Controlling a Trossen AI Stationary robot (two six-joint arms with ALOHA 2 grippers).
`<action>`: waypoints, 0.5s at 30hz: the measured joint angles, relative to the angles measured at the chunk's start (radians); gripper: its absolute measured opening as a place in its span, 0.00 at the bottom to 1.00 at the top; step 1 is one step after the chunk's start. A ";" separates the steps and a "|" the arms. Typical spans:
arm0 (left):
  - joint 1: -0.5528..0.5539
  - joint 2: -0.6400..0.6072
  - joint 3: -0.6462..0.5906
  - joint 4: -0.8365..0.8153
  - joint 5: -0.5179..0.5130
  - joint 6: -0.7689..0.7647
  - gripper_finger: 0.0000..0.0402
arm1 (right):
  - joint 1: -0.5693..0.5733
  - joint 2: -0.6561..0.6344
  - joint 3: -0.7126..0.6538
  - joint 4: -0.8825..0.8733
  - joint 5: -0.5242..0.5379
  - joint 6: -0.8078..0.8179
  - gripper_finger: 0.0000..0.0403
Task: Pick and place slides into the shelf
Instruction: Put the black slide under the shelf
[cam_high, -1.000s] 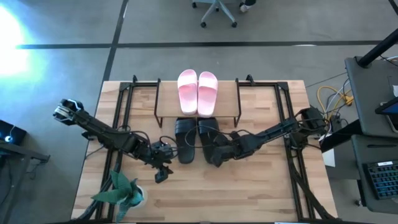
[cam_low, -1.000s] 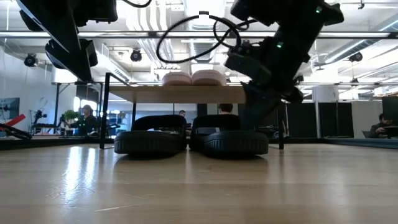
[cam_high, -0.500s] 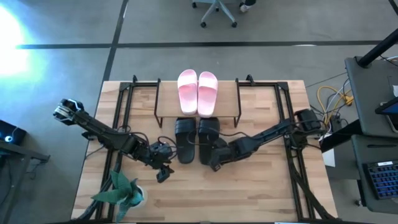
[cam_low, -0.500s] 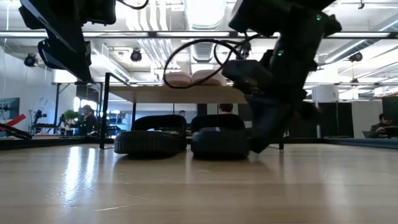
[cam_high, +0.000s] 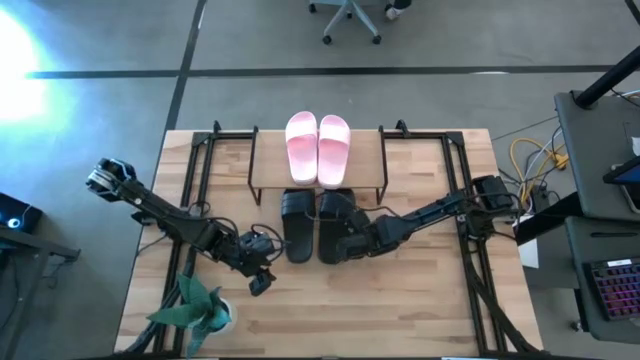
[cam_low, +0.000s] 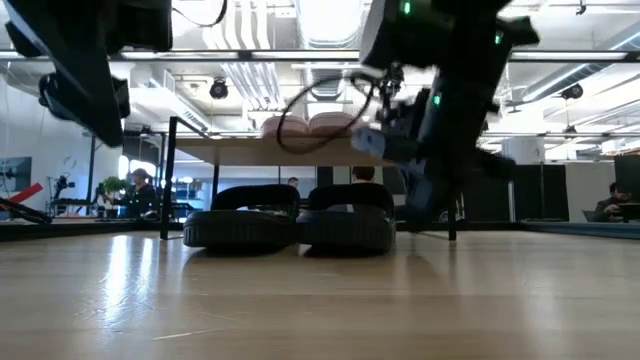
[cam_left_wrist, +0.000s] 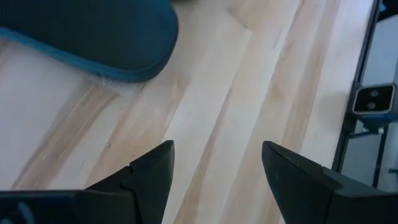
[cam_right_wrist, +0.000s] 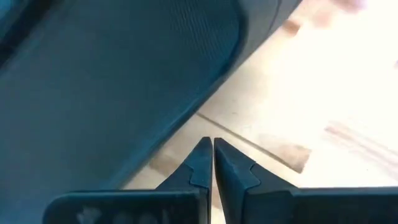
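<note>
Near the front left corner of the counter (cam_high: 420, 300) stood a green plant (cam_high: 196, 308); just beside it, toward the middle, the left tool (cam_high: 262, 268) hung over bare wood with its two fingers (cam_left_wrist: 149, 171) spread apart and nothing between them; the heel of the left dark slide (cam_high: 297, 227) lay near it, not touching. This left dark slide and the right dark slide (cam_high: 335, 224) lay side by side in the middle of the counter, their toe ends under the shelf (cam_high: 266, 170) and their heels out toward the front edge; in the low view the two soles seemed to touch each other. On the top board of the shelf, near the back edge of the counter, the pink pair of slides (cam_high: 318, 148) lay close together. The right tool (cam_high: 347, 247) was at the heel of the right dark slide on its right side, fingers (cam_right_wrist: 202, 165) closed together and gripping nothing; I could not tell if it touched the slide.
</note>
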 joint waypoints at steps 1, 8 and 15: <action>0.000 0.000 -0.015 0.016 -0.001 -0.010 0.57 | 0.000 -0.004 0.010 -0.014 0.007 -0.003 0.02; 0.000 0.000 -0.081 0.119 -0.007 -0.040 0.57 | -0.059 0.022 0.035 0.015 -0.047 -0.150 0.02; 0.000 0.000 -0.104 0.108 -0.007 -0.061 0.57 | -0.116 0.026 0.037 0.056 -0.051 -0.230 0.02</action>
